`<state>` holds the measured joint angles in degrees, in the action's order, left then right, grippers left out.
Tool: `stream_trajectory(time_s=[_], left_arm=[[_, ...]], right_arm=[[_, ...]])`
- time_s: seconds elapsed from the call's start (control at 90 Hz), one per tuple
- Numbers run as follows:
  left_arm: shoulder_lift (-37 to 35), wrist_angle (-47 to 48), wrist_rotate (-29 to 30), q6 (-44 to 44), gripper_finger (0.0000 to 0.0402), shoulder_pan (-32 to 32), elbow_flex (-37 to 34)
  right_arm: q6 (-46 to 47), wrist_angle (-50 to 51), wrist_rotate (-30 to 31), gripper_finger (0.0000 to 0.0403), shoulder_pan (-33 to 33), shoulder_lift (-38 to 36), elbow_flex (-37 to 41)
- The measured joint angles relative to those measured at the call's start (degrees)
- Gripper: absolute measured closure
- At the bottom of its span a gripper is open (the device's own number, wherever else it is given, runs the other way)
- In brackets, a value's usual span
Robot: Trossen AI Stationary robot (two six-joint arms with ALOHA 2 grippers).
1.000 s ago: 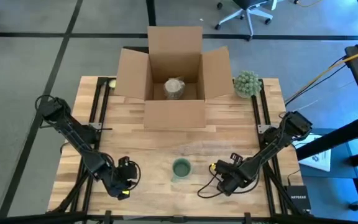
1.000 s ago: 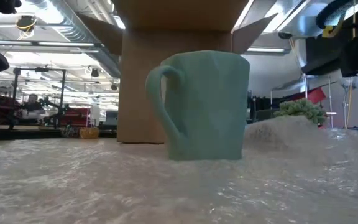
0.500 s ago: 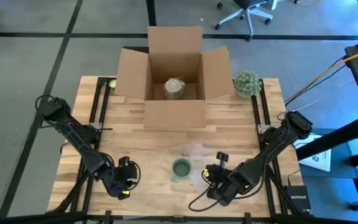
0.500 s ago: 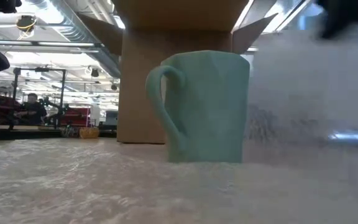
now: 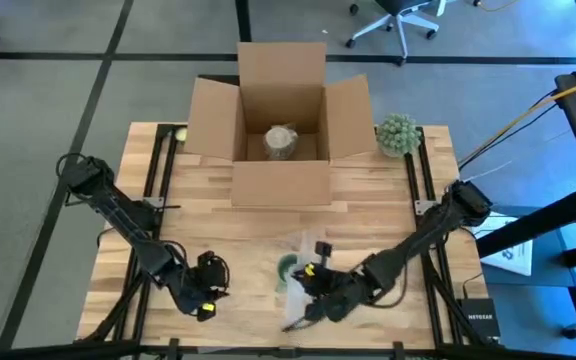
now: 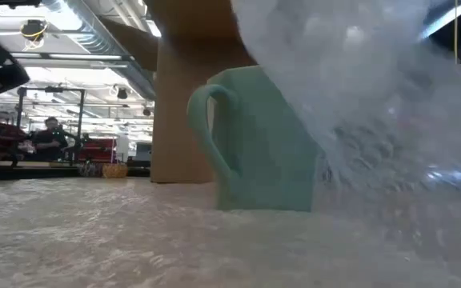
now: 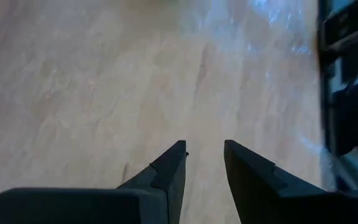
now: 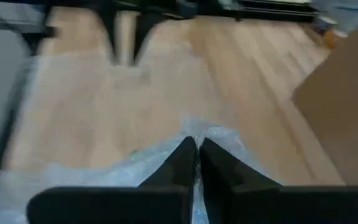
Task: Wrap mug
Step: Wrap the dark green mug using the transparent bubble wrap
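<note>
The left gripper (image 5: 208, 290) sat low left in the high view, fingers (image 7: 169, 171) a narrow gap apart, holding nothing. The mug (image 5: 290, 268) stood at lower centre, upright on the wrap (image 6: 134, 240). Just right of it, the right gripper (image 5: 311, 283) pinched the wrap's edge, its sheet draped over the mug. The box (image 5: 280, 120) stood at upper centre.

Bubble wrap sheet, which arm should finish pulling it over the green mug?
The right. Its gripper is shut on the clear bubble wrap sheet, lifted against the green ceramic mug. The left gripper waits open, apart from the mug.
</note>
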<state>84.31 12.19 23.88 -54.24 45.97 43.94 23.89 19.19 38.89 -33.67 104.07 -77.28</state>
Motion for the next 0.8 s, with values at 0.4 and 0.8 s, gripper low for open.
stream_trajectory(time_s=[0.4,0.8], left_arm=[[0.00,-3.02,0.88,6.99,0.0308,-4.00,3.25],[1.42,-20.04,3.38,24.41,0.0308,-12.27,4.66]], right_arm=[[-0.37,-3.19,-9.65,0.0402,7.70,3.77,0.00],[-0.83,-5.48,-11.56,0.0402,8.19,5.70,0.00]])
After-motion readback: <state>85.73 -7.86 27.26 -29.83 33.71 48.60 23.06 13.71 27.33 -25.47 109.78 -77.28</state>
